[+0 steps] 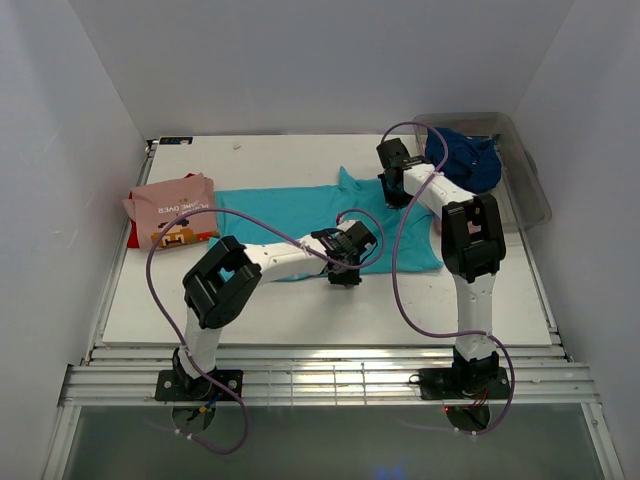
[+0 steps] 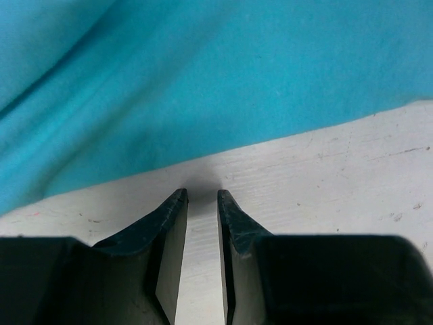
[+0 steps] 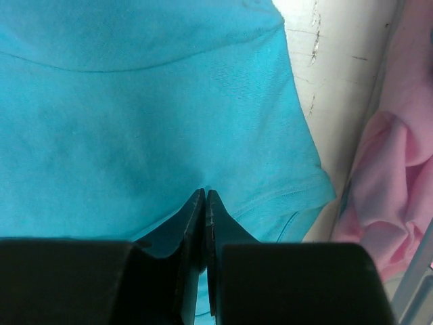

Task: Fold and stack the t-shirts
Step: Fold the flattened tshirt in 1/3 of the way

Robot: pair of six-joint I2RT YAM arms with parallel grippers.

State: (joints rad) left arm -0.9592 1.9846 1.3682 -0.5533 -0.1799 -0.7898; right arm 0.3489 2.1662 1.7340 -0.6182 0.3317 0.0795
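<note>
A plain turquoise t-shirt (image 1: 290, 212) lies spread flat across the middle of the table. My left gripper (image 1: 345, 270) sits at its near hem. In the left wrist view the left gripper (image 2: 201, 193) is slightly open and empty on bare table, just short of the turquoise edge (image 2: 223, 88). My right gripper (image 1: 393, 195) is at the shirt's far right sleeve. In the right wrist view the right gripper (image 3: 204, 191) is shut, its tips pinching turquoise cloth (image 3: 135, 122) beside the sleeve hem. A folded salmon-pink printed tee (image 1: 172, 208) lies on a red one (image 1: 133, 236) at the left.
A clear grey plastic tub (image 1: 528, 180) stands at the back right with a navy tee (image 1: 462, 158) in it. Bright pink cloth (image 3: 396, 183) shows right of the sleeve in the right wrist view. White walls enclose the table (image 1: 300, 310) on three sides.
</note>
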